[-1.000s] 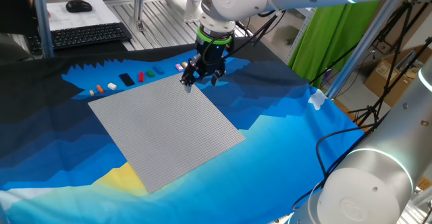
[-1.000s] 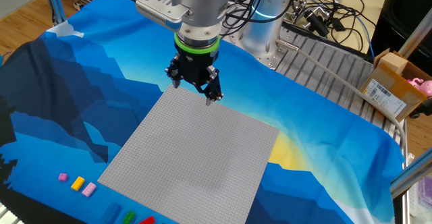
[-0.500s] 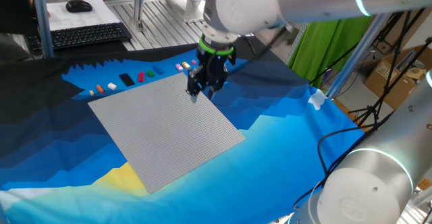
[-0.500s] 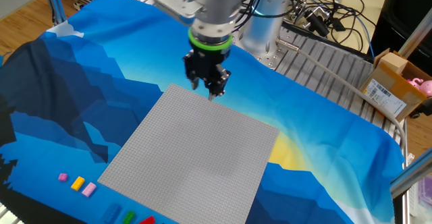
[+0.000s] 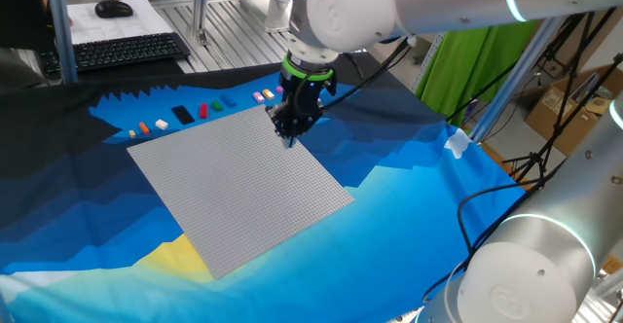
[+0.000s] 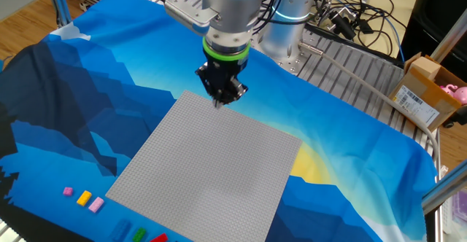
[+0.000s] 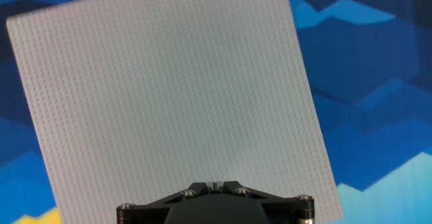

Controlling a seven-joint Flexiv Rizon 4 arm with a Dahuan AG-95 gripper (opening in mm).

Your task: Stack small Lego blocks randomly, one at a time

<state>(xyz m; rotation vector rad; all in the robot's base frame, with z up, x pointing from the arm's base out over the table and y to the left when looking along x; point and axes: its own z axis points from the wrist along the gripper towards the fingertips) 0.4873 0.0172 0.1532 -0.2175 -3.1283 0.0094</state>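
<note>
The small Lego blocks lie in a row on the cloth beside the grey baseplate's far edge: orange, white, red, green, blue and pink and yellow. The other fixed view shows pink, yellow, pink, green and red. My gripper hangs over the baseplate's middle part, away from the blocks. Its fingers are pressed together with nothing between them.
A flat black piece lies in the block row. A keyboard and mouse sit behind the cloth. Cables and a cardboard box are off to one side.
The gripper's fingers have come together from spread wide. The hand has turned and shifted slightly above the baseplate's middle part. The blocks have not moved.
</note>
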